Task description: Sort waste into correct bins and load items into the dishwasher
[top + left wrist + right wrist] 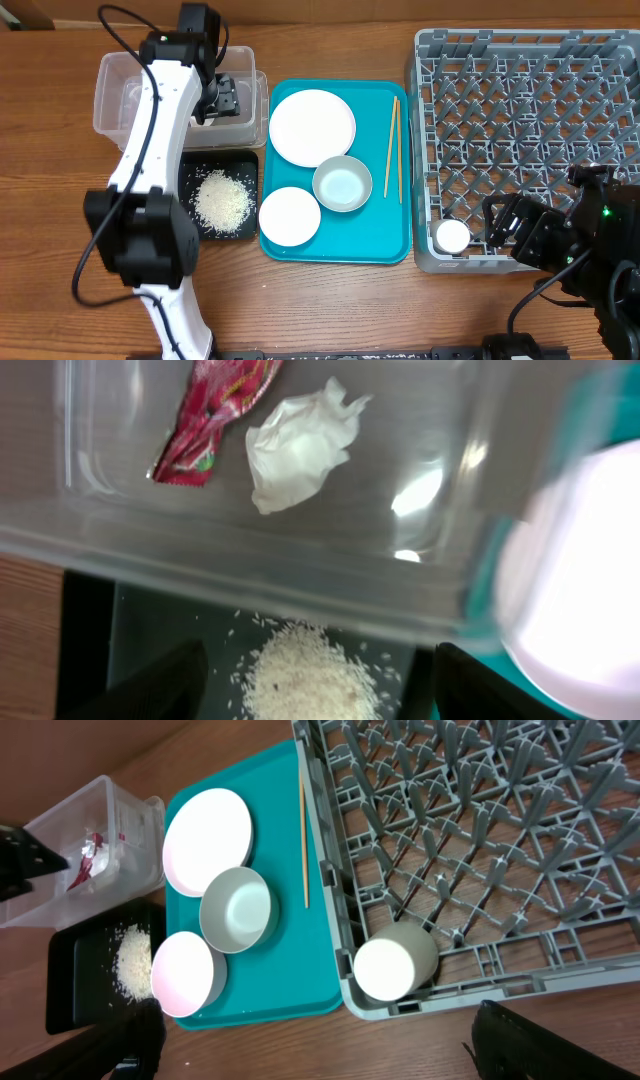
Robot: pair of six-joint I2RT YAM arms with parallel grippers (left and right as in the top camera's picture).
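The red wrapper (215,415) and white tissue (300,440) lie in the clear tub (110,95). The rice heap (222,197) sits in the black tray (190,165). My left gripper (225,95) hovers open and empty over the tub's near wall, behind the rice (310,680). A plate (312,127), two upright bowls and chopsticks (393,148) rest on the teal tray (400,235). A white cup (395,965) lies in the near-left corner of the grey rack (530,140). My right gripper (505,225) is open beside it.
Bare wooden table runs along the front edge below the trays and rack. The left arm's white links stretch from the front left up over the black tray's left side. The rest of the rack's peg grid holds nothing.
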